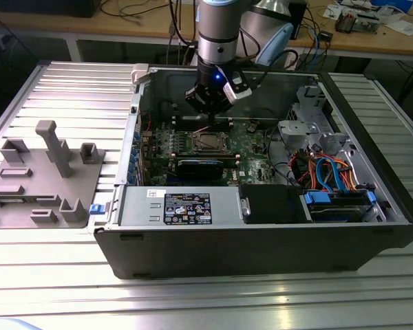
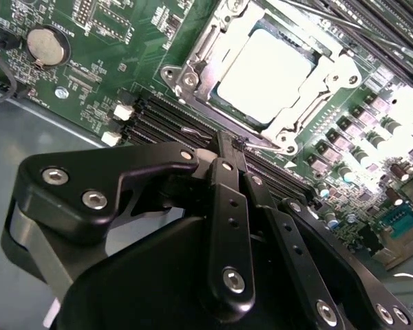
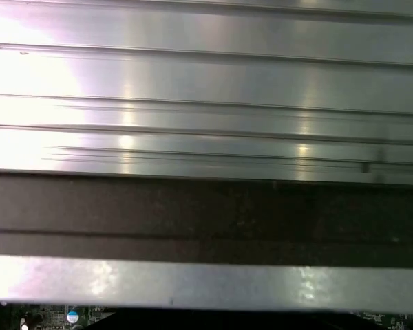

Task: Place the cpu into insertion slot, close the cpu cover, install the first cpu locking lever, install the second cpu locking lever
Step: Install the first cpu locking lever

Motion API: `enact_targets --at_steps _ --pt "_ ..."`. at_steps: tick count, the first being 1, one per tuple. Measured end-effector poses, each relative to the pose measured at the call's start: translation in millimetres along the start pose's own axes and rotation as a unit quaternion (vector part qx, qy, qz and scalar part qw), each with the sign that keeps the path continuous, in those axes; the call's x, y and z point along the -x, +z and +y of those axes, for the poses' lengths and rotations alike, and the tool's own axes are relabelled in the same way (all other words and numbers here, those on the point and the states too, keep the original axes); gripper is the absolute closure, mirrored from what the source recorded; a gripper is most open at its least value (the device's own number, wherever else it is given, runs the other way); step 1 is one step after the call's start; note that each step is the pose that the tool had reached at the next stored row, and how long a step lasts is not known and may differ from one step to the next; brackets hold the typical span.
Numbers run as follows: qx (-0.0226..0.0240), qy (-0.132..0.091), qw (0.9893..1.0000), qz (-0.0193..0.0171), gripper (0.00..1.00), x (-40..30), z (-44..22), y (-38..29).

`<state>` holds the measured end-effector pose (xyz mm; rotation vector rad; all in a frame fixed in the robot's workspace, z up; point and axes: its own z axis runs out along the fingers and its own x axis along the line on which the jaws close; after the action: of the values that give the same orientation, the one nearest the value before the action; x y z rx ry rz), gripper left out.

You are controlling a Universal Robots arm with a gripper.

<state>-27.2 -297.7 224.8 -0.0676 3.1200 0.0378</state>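
Note:
The cpu (image 2: 265,72), with a pale silver top, lies in the insertion slot (image 2: 177,77) on the green motherboard (image 2: 117,48). The cpu cover (image 2: 334,72) is folded down flat around it. In the exterior view the cpu (image 1: 208,141) sits mid-board inside the open case, with my gripper (image 1: 210,110) hanging just behind it. In the second wrist view my gripper (image 2: 232,146) is shut, black fingers pressed together. Their tips sit right at a thin wire locking lever (image 2: 267,144) along the socket's edge. Whether the wire is pinched between them I cannot tell.
Black memory slots (image 2: 162,118) run beside the socket, and a coin battery (image 2: 47,45) lies further off. The case walls (image 1: 261,254) enclose the board. A power supply (image 1: 182,206) and cabled drive cage (image 1: 330,175) crowd the front. A grey fixture (image 1: 45,175) stands on the ribbed table (image 3: 206,82).

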Motion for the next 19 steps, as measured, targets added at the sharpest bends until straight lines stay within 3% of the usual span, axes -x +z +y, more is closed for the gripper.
enact_targets --at_steps 9,19 --pt "-0.0002 0.008 1.0000 -0.0002 0.89 7.4 -0.5 6.9" --pt "0.0005 0.029 0.9996 -0.0007 0.89 9.2 -0.7 10.9"
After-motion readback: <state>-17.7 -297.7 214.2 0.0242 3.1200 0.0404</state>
